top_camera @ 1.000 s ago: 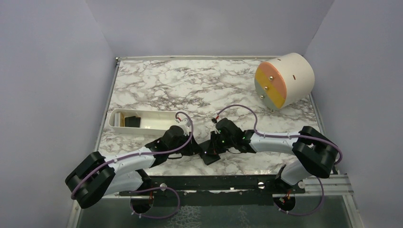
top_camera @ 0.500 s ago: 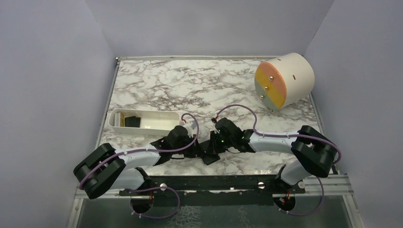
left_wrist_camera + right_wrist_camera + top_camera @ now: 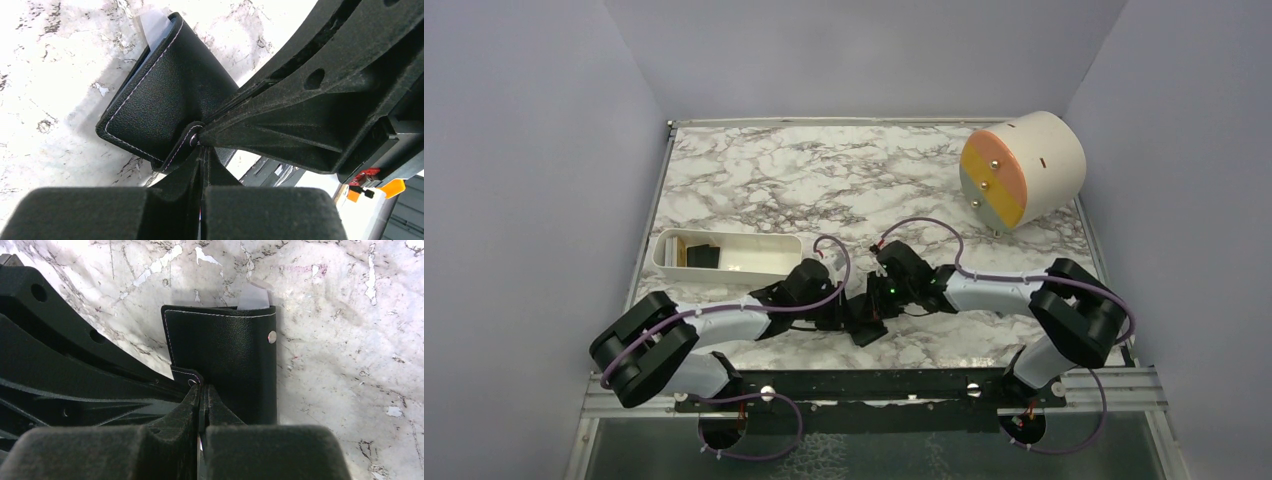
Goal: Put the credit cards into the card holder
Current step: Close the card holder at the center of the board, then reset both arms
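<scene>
Marble-patterned tabletop [image 3: 824, 180] spans the booth, with plain grey walls around it. Near its front edge the left end effector [image 3: 201, 150] and the right end effector [image 3: 200, 389] meet nose to nose. Each has its jaws pressed together to a thin seam. As far as the wrist views show, each is nipped on the small stitched closure tab at the near edge of the card holder [image 3: 227, 360].

The card holder lies flat and folded shut on the tabletop, with its stud [image 3: 272, 336] facing up. A pale slip [image 3: 254, 296] pokes out of its far end. Well apart to the left, a white tray [image 3: 764, 255] holds a few dark flat pieces at its left end. These are most likely not the credit cards [image 3: 705, 257], though they are too small to be sure.

By my reading, the step in hand is opening the holder, and no card is in either grip. The next move calls for one arm to hold the body down while the other peels the flap back slowly. Both sets of fingers crowd one tiny tab, so a slip could flick the holder away. Only then would a card be fetched from the tabletop under the right arm.
</scene>
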Robot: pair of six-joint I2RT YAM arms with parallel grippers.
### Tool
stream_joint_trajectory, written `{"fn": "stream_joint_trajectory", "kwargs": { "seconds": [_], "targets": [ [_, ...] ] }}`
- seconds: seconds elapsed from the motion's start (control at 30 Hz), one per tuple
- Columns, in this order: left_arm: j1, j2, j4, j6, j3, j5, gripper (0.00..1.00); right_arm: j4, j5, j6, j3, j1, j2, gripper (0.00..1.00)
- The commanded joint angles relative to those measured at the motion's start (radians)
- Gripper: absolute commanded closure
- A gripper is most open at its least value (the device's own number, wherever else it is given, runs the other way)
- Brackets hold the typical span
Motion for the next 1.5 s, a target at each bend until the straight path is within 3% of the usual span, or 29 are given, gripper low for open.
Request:
{"fn": "stream_joint_trajectory", "kwargs": {
  "seconds": [0.0,0.23,0.5,0.73,0.93,1.17,1.23,1.27,1.3,1.47],
  "targets": [
    [-0.008,0.009,-0.068,-0.006,0.034,-0.124,1.0,-0.14,0.06,-0.017,-0.006,-0.005,0.091,0.99],
    [-0.007,-0.131,-0.148,-0.04,0.052,-0.203,1.0,-0.197,0.05,-0.025,0.004,-0.021,0.138,0.99],
    [-0.002,-0.175,-0.155,-0.024,0.056,-0.224,0.99,-0.2,0.054,-0.046,0.028,-0.025,0.105,0.99],
    [-0.002,-0.328,-0.252,0.001,0.061,-0.345,0.81,-0.272,0.062,-0.081,0.124,-0.025,0.001,0.91],
    [0.0,-0.472,-0.392,0.056,0.148,-0.467,0.54,-0.385,0.153,-0.131,0.228,-0.025,-0.152,0.73],
    [0.0,-0.566,-0.6,0.182,0.36,-0.553,0.37,-0.514,0.33,-0.173,0.319,-0.025,-0.371,0.42],
    [0.0,-0.579,-0.652,0.219,0.435,-0.572,0.31,-0.549,0.392,-0.183,0.344,-0.025,-0.436,0.24],
    [0.0,-0.583,-0.679,0.236,0.473,-0.576,0.2,-0.563,0.423,-0.189,0.356,-0.025,-0.471,0.14],
    [0.0,-0.583,-0.701,0.254,0.511,-0.578,0.03,-0.576,0.451,-0.197,0.368,-0.025,-0.503,0.1],
    [0.0,-0.583,-0.782,0.321,0.679,-0.559,0.01,-0.64,0.569,-0.234,0.446,-0.026,-0.636,0.09]
  ]
}}
